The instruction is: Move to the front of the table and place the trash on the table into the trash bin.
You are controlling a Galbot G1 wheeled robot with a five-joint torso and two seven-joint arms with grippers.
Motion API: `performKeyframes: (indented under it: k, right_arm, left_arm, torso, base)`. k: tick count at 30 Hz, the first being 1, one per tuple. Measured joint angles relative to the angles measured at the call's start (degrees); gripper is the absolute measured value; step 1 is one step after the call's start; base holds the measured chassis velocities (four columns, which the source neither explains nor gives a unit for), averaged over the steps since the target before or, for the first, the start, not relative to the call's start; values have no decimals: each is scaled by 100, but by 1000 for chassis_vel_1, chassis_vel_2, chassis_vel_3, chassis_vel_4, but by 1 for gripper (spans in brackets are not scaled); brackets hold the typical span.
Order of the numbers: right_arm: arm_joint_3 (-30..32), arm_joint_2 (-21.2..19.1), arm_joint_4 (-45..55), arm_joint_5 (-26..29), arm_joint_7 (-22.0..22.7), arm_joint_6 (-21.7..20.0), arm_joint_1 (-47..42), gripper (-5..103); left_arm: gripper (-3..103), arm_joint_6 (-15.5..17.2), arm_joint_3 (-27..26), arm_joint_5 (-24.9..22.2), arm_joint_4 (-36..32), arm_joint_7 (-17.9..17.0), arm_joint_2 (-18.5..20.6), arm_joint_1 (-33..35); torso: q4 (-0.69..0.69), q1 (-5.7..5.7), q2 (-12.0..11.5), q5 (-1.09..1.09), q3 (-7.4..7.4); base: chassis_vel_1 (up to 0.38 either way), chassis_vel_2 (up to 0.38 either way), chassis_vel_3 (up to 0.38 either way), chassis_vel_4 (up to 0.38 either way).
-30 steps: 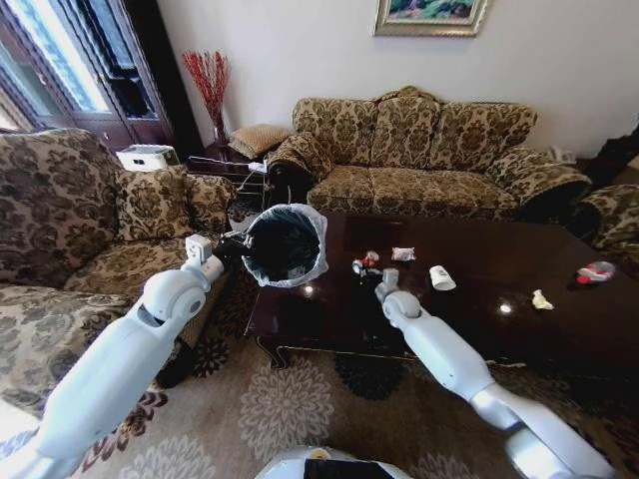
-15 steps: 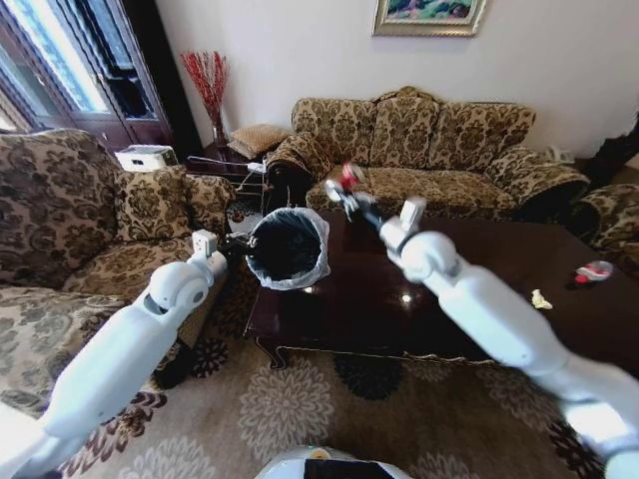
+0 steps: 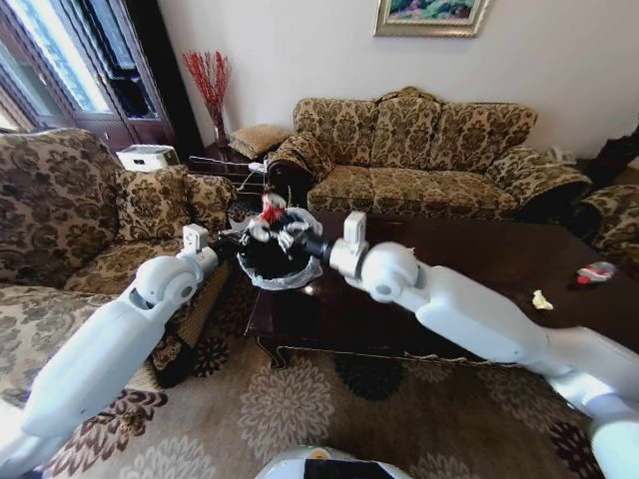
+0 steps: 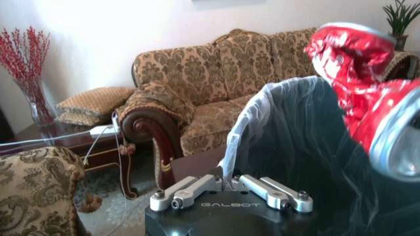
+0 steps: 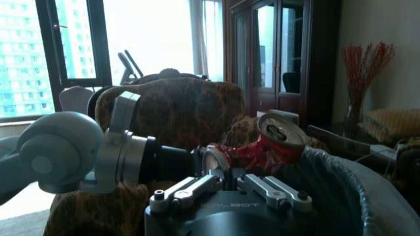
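Right claw [image 3: 275, 226] over trash bin [image 3: 283, 261]
Fingers closed on crushed red can [image 5: 266, 142] (above the rim); left claw [image 4: 231, 186] clamps bin's lined rim beside the bench [image 3: 479, 279].

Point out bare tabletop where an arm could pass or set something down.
Free: the table between the right arm and the white scrap. Far right edge holds a red-and-white wrapper. Crowded: left corner, where the right gripper holds a crushed red can over the trash bin.

A home living room: patterned sofas [image 3: 419, 150], a dark wooden coffee table [image 3: 479, 269], and a framed picture [image 3: 429, 15].
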Motion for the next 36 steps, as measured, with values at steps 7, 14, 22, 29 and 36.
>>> performKeyframes:
  k: [7,14,22,29,36]
  right_arm:
    - [14,57,-48,-131,15,-11,-73,33]
    - [205,85,-90,-199,182,152,-161,54]
    - [1827,-375,-188,-489,702,247,-1145,87]
    - [3431,-1180,-360,-1292,715,435,-3029,99]
    - [4378,-1194,-659,-2169,820,582,-4541,100]
  left_arm:
    - [1,-9,24,24,22,-25,-66,-24]
    - [1,-14,33,29,29,-28,-104,-47]
    - [1,-130,-53,58,10,-99,-125,116]
    - [1,-205,-101,79,-4,-134,-152,143]
    - [1,-226,-294,172,-228,-311,-168,521]
  torso:
    - [0,0,0,0,0]
    - [2,0,0,0,0]
    - [2,0,0,1,0]
    - [-3,0,0,3,0]
    - [8,-1,0,2,0]
  base:
    - [0,0,0,0]
    - [0,0,0,0]
    - [0,0,0,0]
    - [0,0,0,0]
    - [0,0,0,0]
